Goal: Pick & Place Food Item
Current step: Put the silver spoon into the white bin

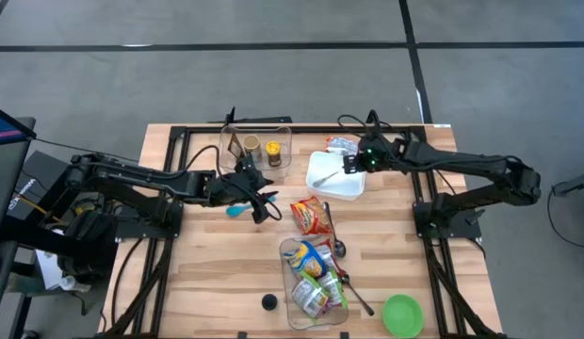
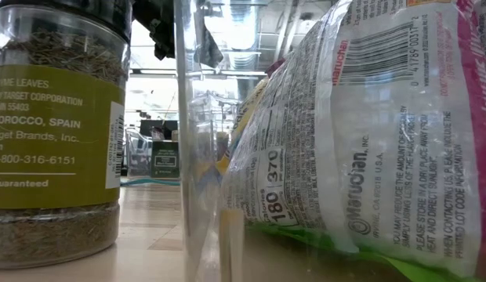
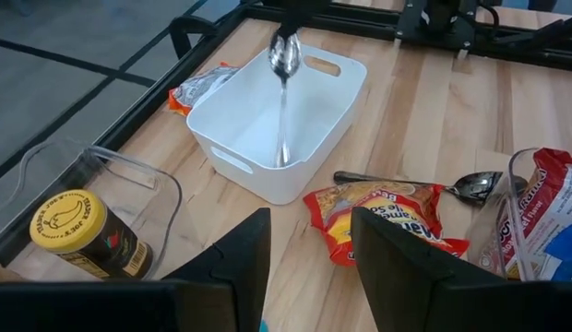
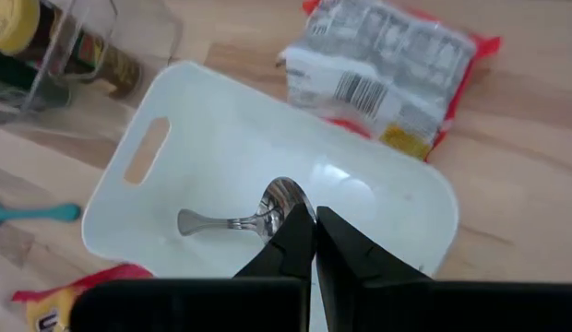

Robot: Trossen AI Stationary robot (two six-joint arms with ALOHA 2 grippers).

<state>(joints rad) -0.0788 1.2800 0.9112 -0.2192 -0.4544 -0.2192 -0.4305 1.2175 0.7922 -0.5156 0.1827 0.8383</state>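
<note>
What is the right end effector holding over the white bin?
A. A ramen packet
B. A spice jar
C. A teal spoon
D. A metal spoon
D: the right end effector is shut on a metal spoon, which hangs down into the white bin.

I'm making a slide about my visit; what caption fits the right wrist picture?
Right gripper, shut on a metal spoon, holds it over a white bin.
</note>
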